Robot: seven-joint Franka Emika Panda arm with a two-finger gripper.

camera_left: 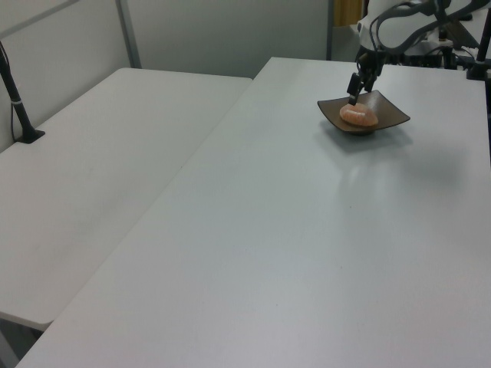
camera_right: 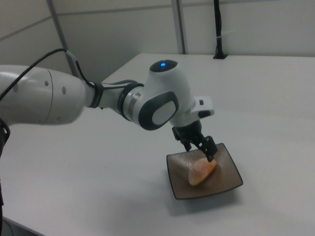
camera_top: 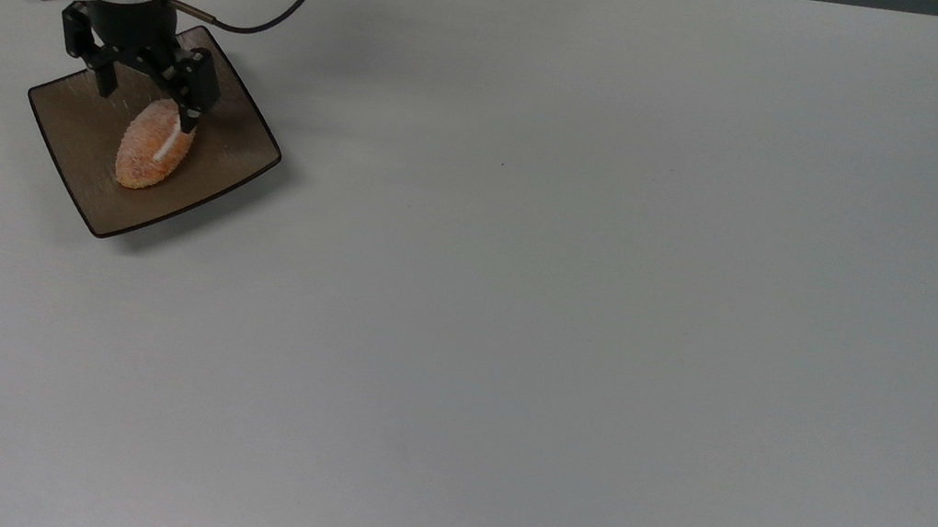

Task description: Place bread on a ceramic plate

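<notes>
Item: bread (camera_top: 155, 146), one small oval roll, orange-brown, grainy sugared crust with a single white stripe along the top. Location: lying flat on the ceramic plate (camera_top: 225, 153), a square glossy brown dish with a thin dark rim, standing near the far left corner of the white table (camera_top: 579, 271) in the top view. Condition: resting free, its upper end just under one fingertip of the claw (camera_top: 150, 93). Claw: spread open, holding nothing, poised over the far part of the plate. Handling, by judgement: light, soft and easily dented; the crust probably sheds grains and gives fair friction, so slipping is unlikely. Best hold: gently across the short width at mid-length, fingers straddling the stripe. Plate: stiff, breakable, smooth; likely to slide if nudged.
</notes>
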